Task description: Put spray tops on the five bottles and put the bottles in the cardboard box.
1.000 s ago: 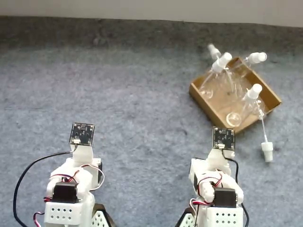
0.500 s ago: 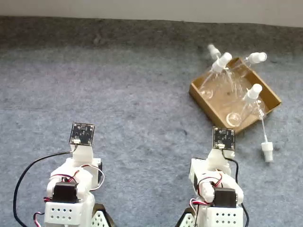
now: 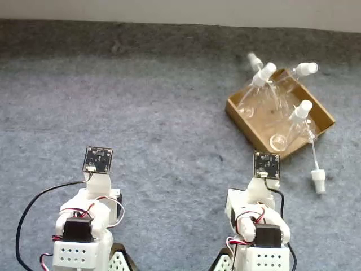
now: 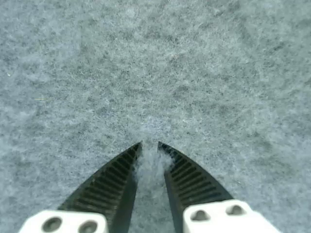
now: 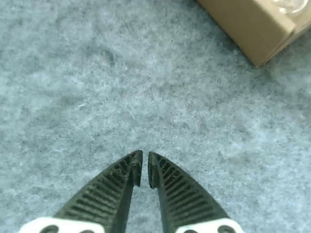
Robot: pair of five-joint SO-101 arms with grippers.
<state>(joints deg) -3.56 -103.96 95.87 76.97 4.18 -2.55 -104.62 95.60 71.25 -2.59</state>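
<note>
The cardboard box (image 3: 241,114) sits on the grey carpet at the back right. Several clear bottles (image 3: 274,100) lie in it, with white spray tops (image 3: 264,74) poking over its rim. A loose spray top (image 3: 318,182) lies on the carpet to the right of the box, its thin tube pointing back toward it. My left gripper (image 4: 150,144) hovers over bare carpet at the front left, shut with only a narrow gap and nothing held. My right gripper (image 5: 145,155) is shut and empty just in front of the box (image 5: 248,24).
Both arm bases stand at the front edge, the left arm (image 3: 90,220) and the right arm (image 3: 258,220). Grey carpet stretches across the left and middle. A paler strip runs along the far edge of the carpet.
</note>
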